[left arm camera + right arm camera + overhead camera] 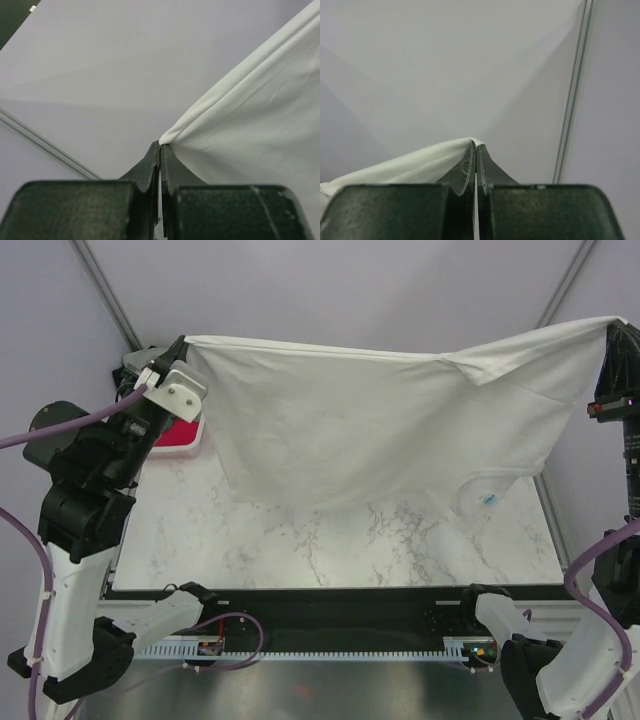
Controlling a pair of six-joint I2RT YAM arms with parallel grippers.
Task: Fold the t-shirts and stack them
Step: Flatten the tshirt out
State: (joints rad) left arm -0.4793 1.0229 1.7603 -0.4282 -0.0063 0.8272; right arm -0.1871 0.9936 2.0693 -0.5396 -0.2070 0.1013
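Note:
A plain white t-shirt hangs stretched in the air across the back of the marble table, held up by both arms. My left gripper is shut on its upper left corner, and in the left wrist view the white t-shirt runs off to the right from the left gripper. My right gripper is shut on the upper right corner; the white t-shirt's hem leaves the right gripper to the left. A red-pink bin shows partly under the left arm.
The shirt's lower edge hangs just above the marble top. Grey walls with metal frame posts close in the back and sides. A black rail runs along the table's near edge between the arm bases.

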